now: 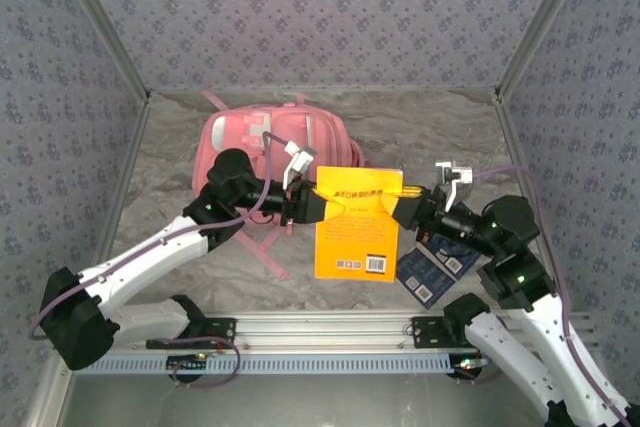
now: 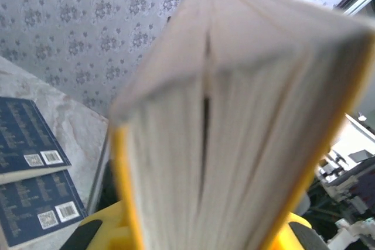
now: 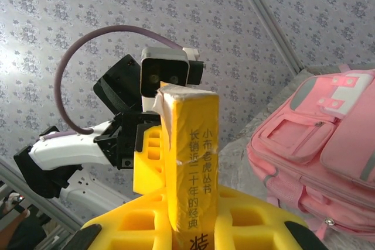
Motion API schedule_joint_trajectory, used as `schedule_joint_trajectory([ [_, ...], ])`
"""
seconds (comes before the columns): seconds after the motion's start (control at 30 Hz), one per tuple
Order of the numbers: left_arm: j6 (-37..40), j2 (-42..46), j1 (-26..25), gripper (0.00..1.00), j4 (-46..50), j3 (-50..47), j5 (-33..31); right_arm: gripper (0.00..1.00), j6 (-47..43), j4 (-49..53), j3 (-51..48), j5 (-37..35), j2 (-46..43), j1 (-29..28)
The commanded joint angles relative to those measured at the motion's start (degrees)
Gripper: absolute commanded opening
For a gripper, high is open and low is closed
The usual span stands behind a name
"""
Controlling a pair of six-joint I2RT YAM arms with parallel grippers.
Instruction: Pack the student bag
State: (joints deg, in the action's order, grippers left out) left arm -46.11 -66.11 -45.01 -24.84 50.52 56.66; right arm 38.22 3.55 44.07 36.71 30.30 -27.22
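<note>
A thick yellow book (image 1: 357, 227) hangs above the table in front of the student bag (image 1: 250, 142), a pink backpack lying at the back left. My left gripper (image 1: 308, 203) is shut on the book's left edge and my right gripper (image 1: 400, 209) is shut on its right edge. In the left wrist view the book's page edge (image 2: 234, 115) runs up between yellow fingers (image 2: 99, 226). In the right wrist view the book's spine (image 3: 190, 162), printed with black characters, stands between the right gripper's (image 3: 190, 226) jaws. The left gripper's finger (image 3: 149, 150) presses the far end, and the pink bag (image 3: 322, 156) lies to the right.
Two dark blue books (image 1: 437, 267) lie side by side on the table near the right arm's base, also seen as blue books (image 2: 29, 168) from the left wrist. Patterned walls close in the table on three sides. A metal rail (image 1: 320, 332) runs along the near edge.
</note>
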Motion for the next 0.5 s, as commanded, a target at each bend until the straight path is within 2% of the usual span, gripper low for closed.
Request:
schedule_joint_trajectory([
  [0.0, 2.93, 1.07, -0.34, 0.0, -0.88, 1.21, -0.08, 0.45, -1.67, 1.09, 1.56, -5.08, -0.98, 0.54],
  [0.03, 3.27, 1.13, -0.3, 0.0, -0.22, 1.37, -1.72, 0.57, -1.67, 2.68, 1.56, -7.26, -1.34, 0.58],
  [0.1, 3.36, 0.88, 0.3, 0.0, 1.62, 2.12, -5.78, 0.67, -3.87, 7.32, 1.88, -12.88, -2.27, 0.63],
  [0.27, -2.17, 0.43, 1.83, 0.0, 2.42, 3.0, -19.7, 0.74, -3.06, 14.4, -0.64, -23.32, -5.99, 0.6],
  [0.37, -7.96, 0.84, 2.11, 0.0, -2.8, 0.62, -28.3, 0.77, 3.97, 17.57, -2.13, -28.03, -7.63, 0.63],
  [0.47, -16.38, 0.1, 2.63, 0.0, -9.1, -1.69, -34.08, 0.8, 8.39, 18.29, -2.33, -26.11, -6.32, 0.77],
])
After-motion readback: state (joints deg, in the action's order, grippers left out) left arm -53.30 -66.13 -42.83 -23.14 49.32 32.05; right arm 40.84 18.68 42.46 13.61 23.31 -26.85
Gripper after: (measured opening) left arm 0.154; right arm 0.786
